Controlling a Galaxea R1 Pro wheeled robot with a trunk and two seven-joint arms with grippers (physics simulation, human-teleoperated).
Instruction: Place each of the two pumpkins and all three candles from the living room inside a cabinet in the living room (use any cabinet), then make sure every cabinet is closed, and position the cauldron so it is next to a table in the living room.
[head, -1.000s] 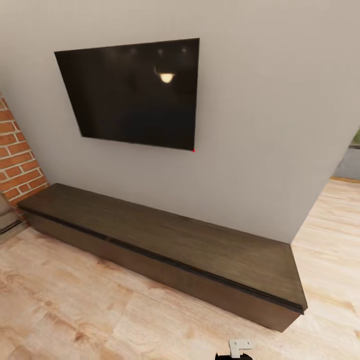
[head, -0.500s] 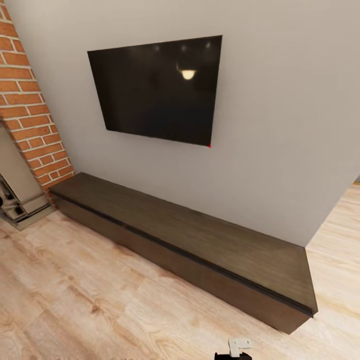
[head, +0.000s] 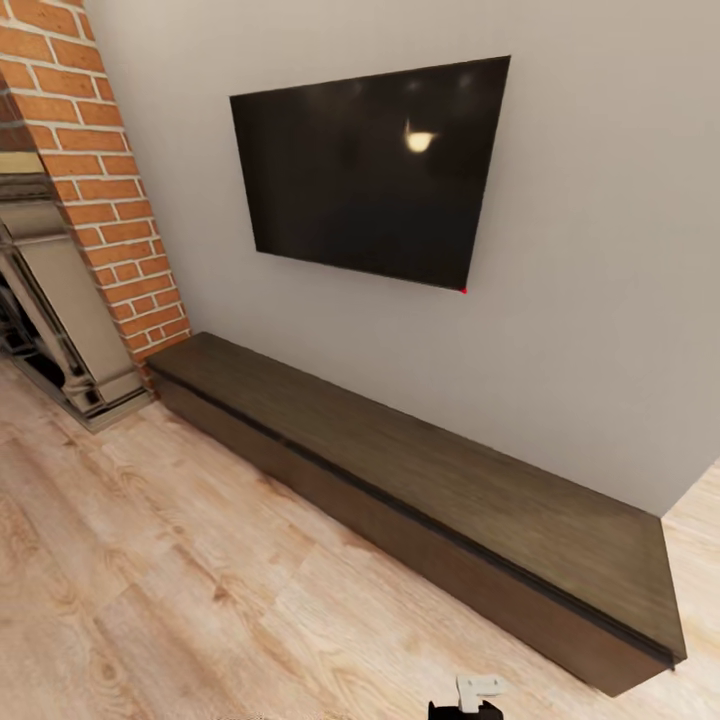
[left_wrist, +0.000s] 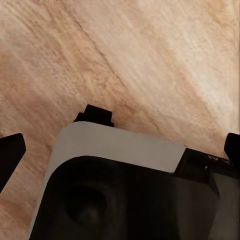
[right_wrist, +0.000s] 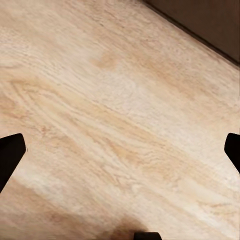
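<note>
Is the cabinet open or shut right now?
Shut. The cabinet shows flush dark drawer fronts along its whole length, with no drawer pulled out and no pale interior visible.

Pale wood-plank floor (head: 200, 560); long dark cabinet (head: 430, 480) stands on it against wall, all fronts flush, beyond right gripper (right_wrist: 120, 150).

in the left wrist view the left gripper (left_wrist: 120, 150) has its two dark fingertips (left_wrist: 10, 155) spread wide, one at nine o'clock and one at three o'clock, over a grey-and-black part of the robot's own body (left_wrist: 120, 150). the right gripper (right_wrist: 120, 152) is likewise spread, fingertips (right_wrist: 10, 155) at nine and three o'clock, nothing between them.
</note>
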